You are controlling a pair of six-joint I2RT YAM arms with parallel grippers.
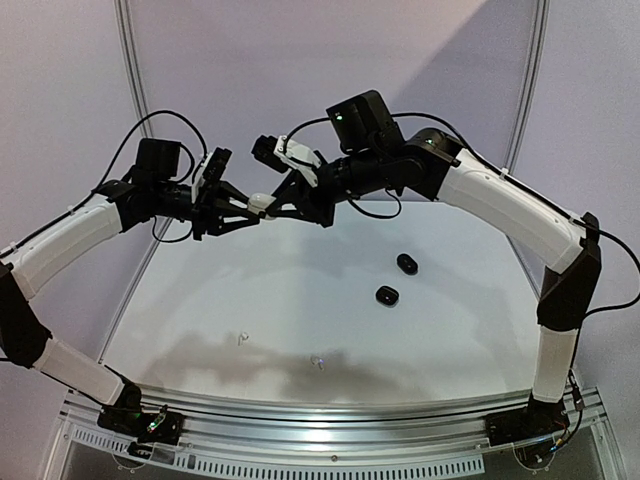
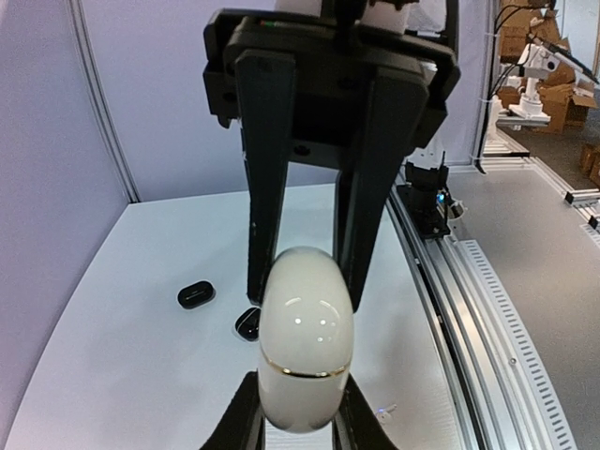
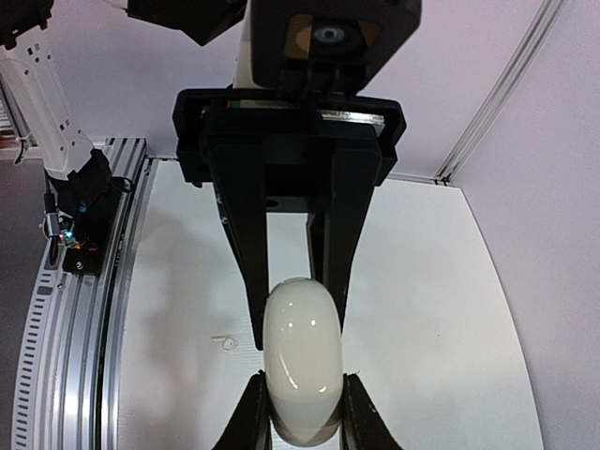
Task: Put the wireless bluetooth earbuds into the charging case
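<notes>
A white oval charging case (image 1: 262, 203), its lid closed, is held in the air between both grippers above the far part of the table. My left gripper (image 1: 248, 210) is shut on one end of it (image 2: 306, 347). My right gripper (image 1: 277, 205) is shut on the other end (image 3: 302, 366). In the left wrist view my own gripper (image 2: 298, 417) clasps the case from below and the right gripper's fingers (image 2: 265, 234) reach it from above. Two tiny white earbuds (image 1: 243, 338) (image 1: 318, 360) lie on the table near the front. Black earbuds are not visible.
Two small black cases (image 1: 407, 264) (image 1: 387, 294) lie right of the middle of the white table (image 1: 300, 290). They also show in the left wrist view (image 2: 196, 295) (image 2: 247, 322). A metal rail (image 1: 330, 415) runs along the front edge. Purple walls stand behind.
</notes>
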